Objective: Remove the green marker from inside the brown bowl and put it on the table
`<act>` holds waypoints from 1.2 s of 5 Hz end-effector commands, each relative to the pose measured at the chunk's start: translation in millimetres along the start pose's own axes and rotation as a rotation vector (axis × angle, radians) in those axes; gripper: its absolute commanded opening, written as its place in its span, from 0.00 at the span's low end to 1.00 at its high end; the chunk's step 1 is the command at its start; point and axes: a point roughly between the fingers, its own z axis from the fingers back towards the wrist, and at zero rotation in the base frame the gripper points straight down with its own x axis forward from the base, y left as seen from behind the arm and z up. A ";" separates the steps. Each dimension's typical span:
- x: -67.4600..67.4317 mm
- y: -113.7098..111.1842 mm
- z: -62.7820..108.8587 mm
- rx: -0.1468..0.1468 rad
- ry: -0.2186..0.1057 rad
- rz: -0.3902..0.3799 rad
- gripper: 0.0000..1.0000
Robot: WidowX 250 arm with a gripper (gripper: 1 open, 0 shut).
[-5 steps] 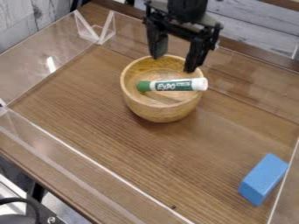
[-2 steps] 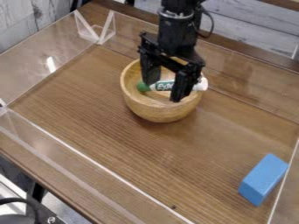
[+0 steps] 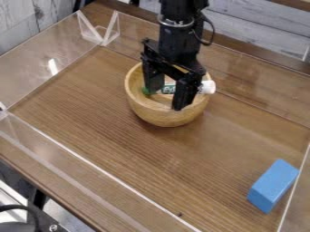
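The green marker (image 3: 177, 89) — white barrel, green label — lies in the brown bowl (image 3: 158, 111), end effector (image 3: 169, 87) fingers spread astride it.

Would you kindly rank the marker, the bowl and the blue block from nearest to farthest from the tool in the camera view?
1. Marker: lying in the bowl, directly under the open tool, mostly hidden by it.
2. Bowl: surrounding the tool, its rim just outside the fingers.
3. Blue block: far off at the table's lower right corner.
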 end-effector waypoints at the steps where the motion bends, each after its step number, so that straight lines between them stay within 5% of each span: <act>1: 3.8 7.8 6.7 0.005 -0.049 -0.016 1.00; 6: 7.9 16.6 -8.8 -0.004 -0.096 -0.107 1.00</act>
